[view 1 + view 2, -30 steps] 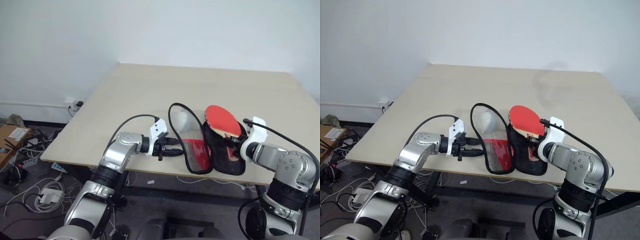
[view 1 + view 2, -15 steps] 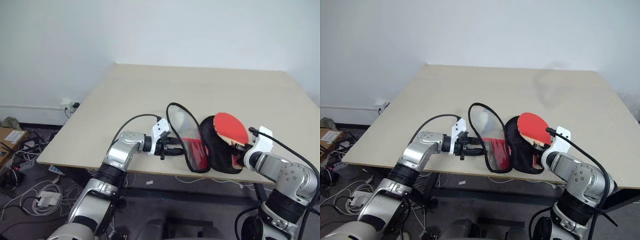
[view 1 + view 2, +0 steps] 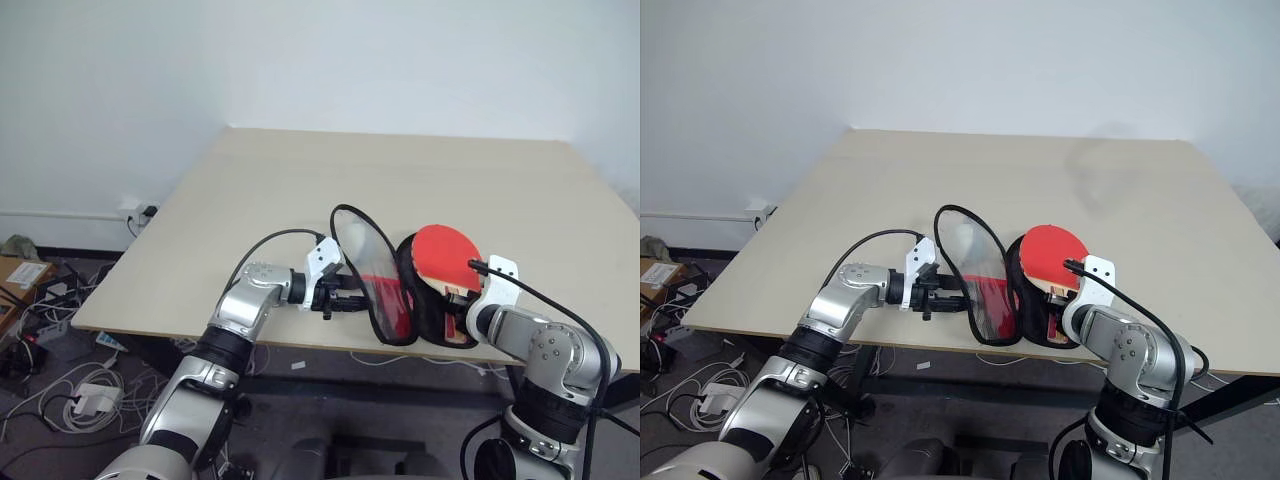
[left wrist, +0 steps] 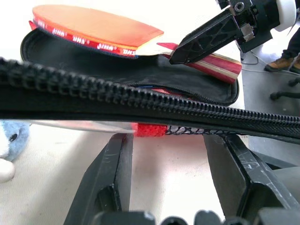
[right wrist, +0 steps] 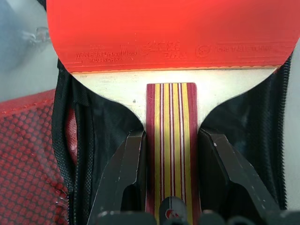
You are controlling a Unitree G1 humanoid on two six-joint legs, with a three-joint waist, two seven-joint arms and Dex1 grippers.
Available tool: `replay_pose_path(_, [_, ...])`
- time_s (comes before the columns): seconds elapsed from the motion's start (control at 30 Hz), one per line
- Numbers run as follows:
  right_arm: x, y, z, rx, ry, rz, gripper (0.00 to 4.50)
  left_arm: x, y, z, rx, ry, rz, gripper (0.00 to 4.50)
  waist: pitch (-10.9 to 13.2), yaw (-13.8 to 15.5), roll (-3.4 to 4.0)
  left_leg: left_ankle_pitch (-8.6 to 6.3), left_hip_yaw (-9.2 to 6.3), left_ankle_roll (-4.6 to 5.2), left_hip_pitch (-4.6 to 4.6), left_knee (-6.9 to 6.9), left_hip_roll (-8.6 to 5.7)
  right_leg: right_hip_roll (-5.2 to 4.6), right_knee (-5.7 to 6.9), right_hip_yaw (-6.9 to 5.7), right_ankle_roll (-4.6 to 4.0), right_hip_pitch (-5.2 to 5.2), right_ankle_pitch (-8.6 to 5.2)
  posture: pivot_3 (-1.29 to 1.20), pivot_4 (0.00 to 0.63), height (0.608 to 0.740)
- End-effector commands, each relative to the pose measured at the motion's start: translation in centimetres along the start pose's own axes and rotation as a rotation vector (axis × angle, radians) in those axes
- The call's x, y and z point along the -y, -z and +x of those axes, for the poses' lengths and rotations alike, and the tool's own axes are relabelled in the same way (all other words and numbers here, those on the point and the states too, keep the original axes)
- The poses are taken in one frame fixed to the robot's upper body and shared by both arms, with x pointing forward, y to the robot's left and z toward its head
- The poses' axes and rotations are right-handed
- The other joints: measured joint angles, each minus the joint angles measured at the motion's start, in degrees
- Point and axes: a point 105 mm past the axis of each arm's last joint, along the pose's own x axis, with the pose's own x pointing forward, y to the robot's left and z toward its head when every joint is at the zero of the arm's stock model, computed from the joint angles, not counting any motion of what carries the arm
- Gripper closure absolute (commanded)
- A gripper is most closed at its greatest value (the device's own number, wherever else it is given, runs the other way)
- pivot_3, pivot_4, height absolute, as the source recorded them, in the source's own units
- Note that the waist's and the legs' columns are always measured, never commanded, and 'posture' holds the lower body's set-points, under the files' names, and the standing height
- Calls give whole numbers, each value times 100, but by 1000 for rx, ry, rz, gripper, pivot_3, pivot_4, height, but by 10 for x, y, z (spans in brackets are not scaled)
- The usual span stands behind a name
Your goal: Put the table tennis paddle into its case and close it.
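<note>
Paddle [image 3: 445, 255] has sunk into the case [image 3: 430, 310], its handle still visible.

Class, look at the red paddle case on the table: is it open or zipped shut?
Open. The case has its mesh flap lifted away from the black-lined half, zipper rim parted, with the table tennis paddle over the lining.

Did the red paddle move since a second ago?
Yes. The table tennis paddle, held by the right gripper, has sunk lower into the open case, toward the table's near edge.
</note>
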Motion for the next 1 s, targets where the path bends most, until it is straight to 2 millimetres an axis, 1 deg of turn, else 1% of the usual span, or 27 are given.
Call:
replay_pose_path(0.03, [-7, -15, -2, 71, -13, -63, 3310, -2, -15, -5, 21, -12, 52, 2045, 0, 0, 0, 0, 0, 0, 0, 0, 0, 0, 0, 0, 0, 0, 0, 0, 0, 715])
replay_pose_path(0.23, [-5, -13, 5, 59, 6, -94, 3310, -3, -15, -7, 22, -26, 50, 2045, 0, 0, 0, 0, 0, 0, 0, 1, 0, -1, 0, 0, 0, 1, 0, 0, 0, 715])
replay_pose_path(0.3, [3, -16, 6, 71, 37, -90, 3310, -3, -16, -7, 23, -28, 52, 2045, 0, 1, 0, 0, 0, 0, 0, 1, 0, -2, 0, 0, 0, 1, 0, 0, 0, 715])
replay_pose_path(0.4, [19, -13, 9, 59, 109, -68, 3310, -4, -16, -8, 23, -33, 53, 2045, 0, 4, 0, 0, 0, 0, 0, 2, 0, -1, 0, 0, 0, 1, 0, 0, 0, 715])
replay_pose_path(0.53, [28, -11, 11, 55, 144, -40, 3310, -5, -16, -9, 22, -37, 55, 2045, -2, 19, -5, 0, -3, 1, 0, 5, 1, -5, 0, -1, 0, 6, 0, 0, 0, 715])
replay_pose_path(0.73, [25, -7, 12, 40, 137, -47, 3310, -7, -18, -8, 25, -44, 62, 2045, -2, 18, -5, 0, -5, 1, 0, 6, 1, -5, 1, -2, 0, 7, 0, 0, 0, 715])
replay_pose_path(1.0, [29, 2, -2, 12, 135, -55, 3310, -9, -19, -8, 31, -49, 61, 2045, -2, 27, -5, 0, -9, 1, 0, 5, 1, -7, 1, -2, 0, 8, 0, 0, 0, 715])
